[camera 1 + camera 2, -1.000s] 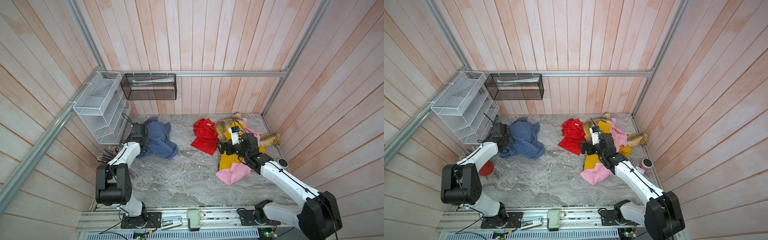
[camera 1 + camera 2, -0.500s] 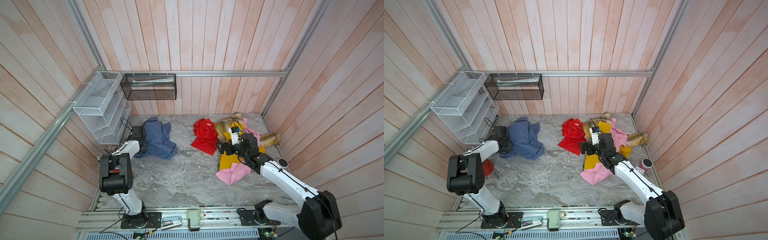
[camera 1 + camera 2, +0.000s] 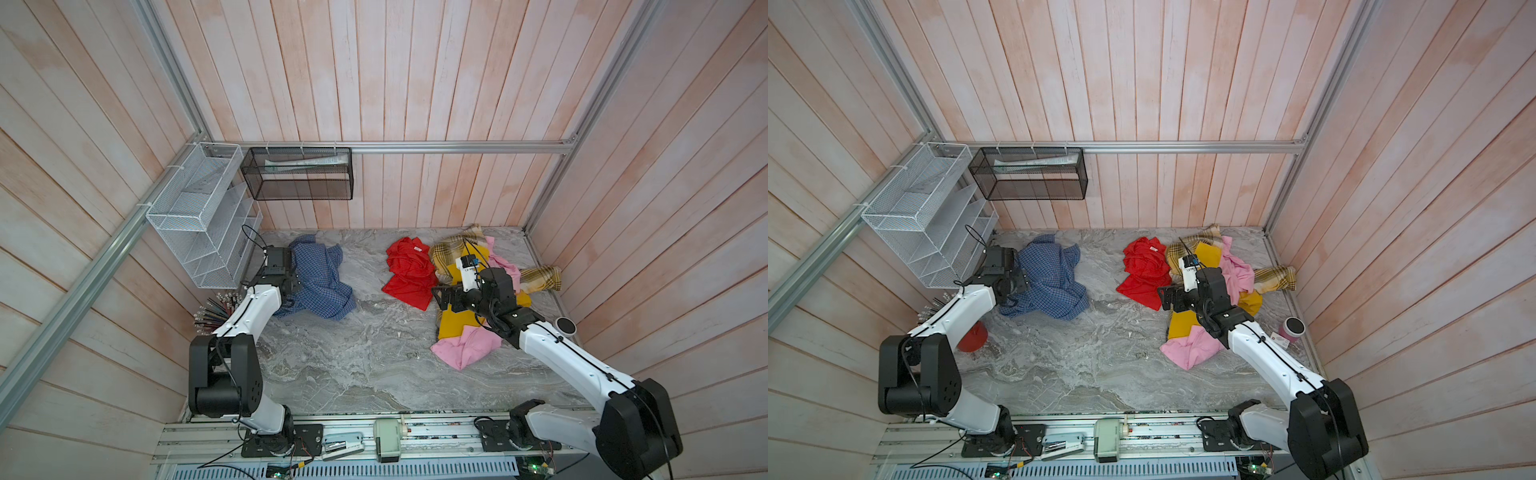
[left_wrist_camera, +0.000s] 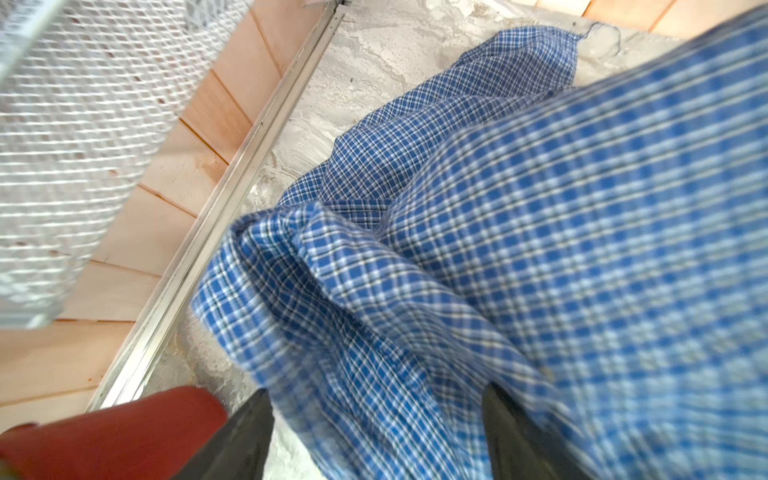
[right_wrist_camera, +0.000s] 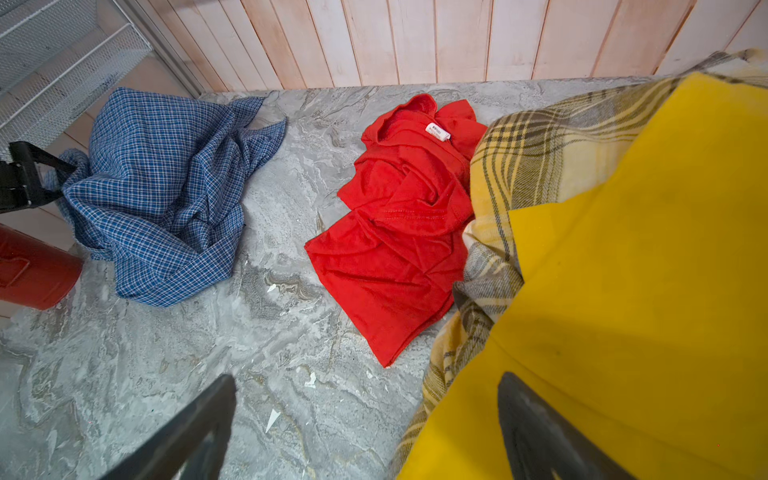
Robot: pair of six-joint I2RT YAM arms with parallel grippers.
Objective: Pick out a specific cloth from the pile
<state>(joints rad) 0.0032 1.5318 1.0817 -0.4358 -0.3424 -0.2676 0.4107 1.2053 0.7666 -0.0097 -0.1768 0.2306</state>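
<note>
At the desk's [image 3: 353,365] far left corner, just under the white wire rack [image 3: 199,232], the cloth [image 3: 318,278] lies crumpled, well apart from the pile [image 3: 455,326] on the right. It looks light, thin and limp, a woven shirting that should drape and trail rather than hold its shape. I judge a raised fold or a hem the best place to pinch, not the flat middle. The left claw [image 4: 376,392] is spread, a ridge of blue check lying loose between its fingers [image 4: 249,432]. The right claw [image 5: 368,378] is spread too and empty, one finger over bare marble, one over the mustard fabric [image 5: 623,270]. The left wrist view shows the weave and that ridge close up but not the cloth's outline. Both top views show most of the outline and the gap to the red cloth [image 3: 1144,274], but not the fingers.
</note>
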